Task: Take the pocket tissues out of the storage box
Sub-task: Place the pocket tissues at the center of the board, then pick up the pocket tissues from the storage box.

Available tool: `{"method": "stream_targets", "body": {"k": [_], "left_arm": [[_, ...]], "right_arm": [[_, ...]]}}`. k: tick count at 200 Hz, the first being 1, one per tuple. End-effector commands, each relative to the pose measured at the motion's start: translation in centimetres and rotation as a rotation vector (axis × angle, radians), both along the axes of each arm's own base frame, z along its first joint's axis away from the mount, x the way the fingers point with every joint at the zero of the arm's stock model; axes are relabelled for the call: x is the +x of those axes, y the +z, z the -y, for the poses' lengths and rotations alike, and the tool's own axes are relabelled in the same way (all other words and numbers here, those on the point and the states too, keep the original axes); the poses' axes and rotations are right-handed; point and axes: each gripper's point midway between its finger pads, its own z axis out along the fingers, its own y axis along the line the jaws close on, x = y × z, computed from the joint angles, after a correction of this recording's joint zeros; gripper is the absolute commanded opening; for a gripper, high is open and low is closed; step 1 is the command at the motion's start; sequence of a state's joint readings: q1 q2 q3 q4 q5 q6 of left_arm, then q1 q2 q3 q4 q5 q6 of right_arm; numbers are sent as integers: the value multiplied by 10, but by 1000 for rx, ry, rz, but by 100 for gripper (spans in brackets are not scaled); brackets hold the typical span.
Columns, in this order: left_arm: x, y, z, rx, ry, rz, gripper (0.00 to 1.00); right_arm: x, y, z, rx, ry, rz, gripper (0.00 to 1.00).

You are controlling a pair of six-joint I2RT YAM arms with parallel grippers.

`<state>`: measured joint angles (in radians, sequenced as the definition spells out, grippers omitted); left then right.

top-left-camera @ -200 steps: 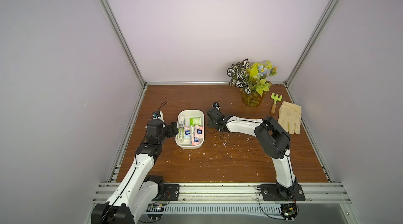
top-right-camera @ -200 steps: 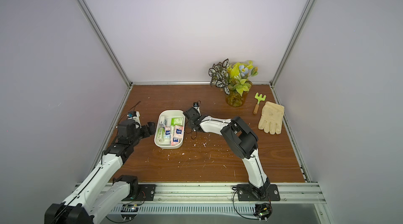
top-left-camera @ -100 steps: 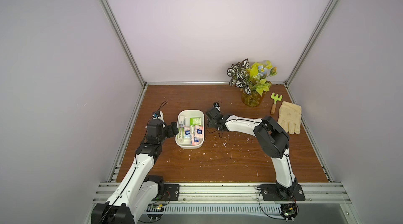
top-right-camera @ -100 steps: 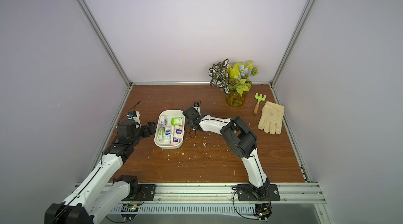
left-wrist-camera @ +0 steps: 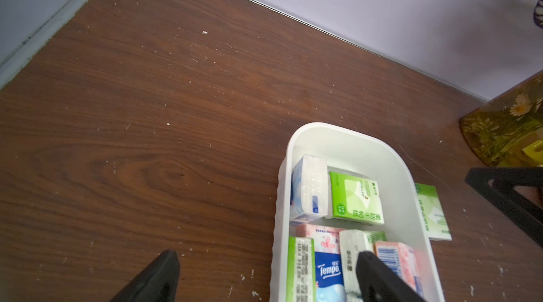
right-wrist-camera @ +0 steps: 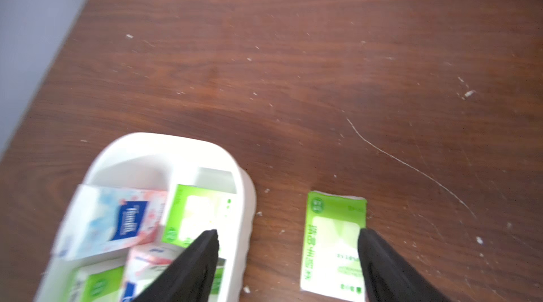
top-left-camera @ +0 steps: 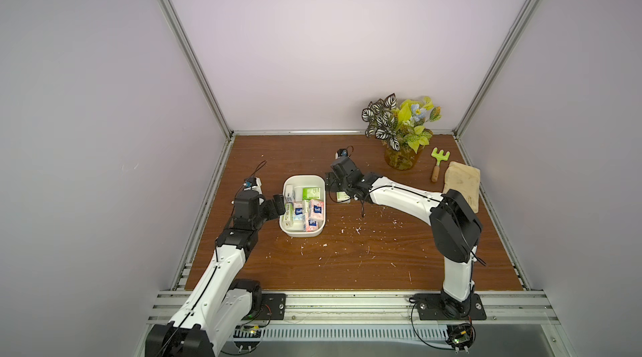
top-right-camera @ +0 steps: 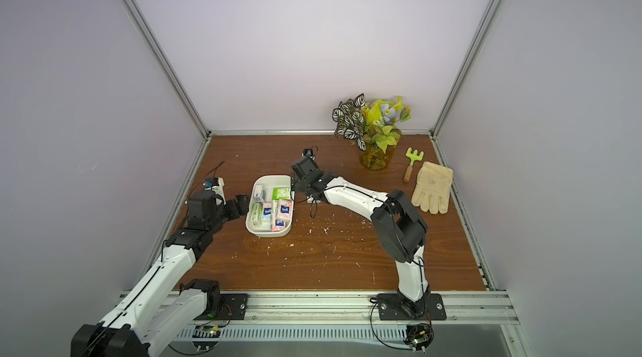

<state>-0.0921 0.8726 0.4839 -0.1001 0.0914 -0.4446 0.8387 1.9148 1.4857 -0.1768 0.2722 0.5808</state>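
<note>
Our right gripper (right-wrist-camera: 288, 231) hangs, jaws apart, over one green packet (right-wrist-camera: 332, 241) lying flat on the table (right-wrist-camera: 293, 50) just beside the storage box (right-wrist-camera: 246, 197), so we count that one out. Our left gripper (left-wrist-camera: 268, 253), jaws also apart, straddles the box's wall above the other pocket tissues (left-wrist-camera: 355, 200), all yet to come out.

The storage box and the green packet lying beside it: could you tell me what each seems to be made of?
The storage box looks like moulded white plastic, smooth with a soft sheen: rounded corners, one-piece walls. The green packet seems thin printed plastic film, slightly glossy, with an uneven end seam; it could be coated paper.
</note>
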Motion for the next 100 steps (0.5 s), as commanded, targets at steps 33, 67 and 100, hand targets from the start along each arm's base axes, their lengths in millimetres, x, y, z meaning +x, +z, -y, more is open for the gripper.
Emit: {"method": "stream_targets", "body": {"k": [33, 67, 100], "left_arm": [[-14, -21, 13, -69, -43, -87, 75], [-18, -33, 15, -116, -33, -120, 68], [-20, -42, 15, -170, -29, -118, 60]], "right_arm": [[-25, 63, -87, 313, 216, -4, 78], [-32, 51, -126, 336, 256, -52, 77], [-35, 30, -155, 350, 277, -109, 75]]}}
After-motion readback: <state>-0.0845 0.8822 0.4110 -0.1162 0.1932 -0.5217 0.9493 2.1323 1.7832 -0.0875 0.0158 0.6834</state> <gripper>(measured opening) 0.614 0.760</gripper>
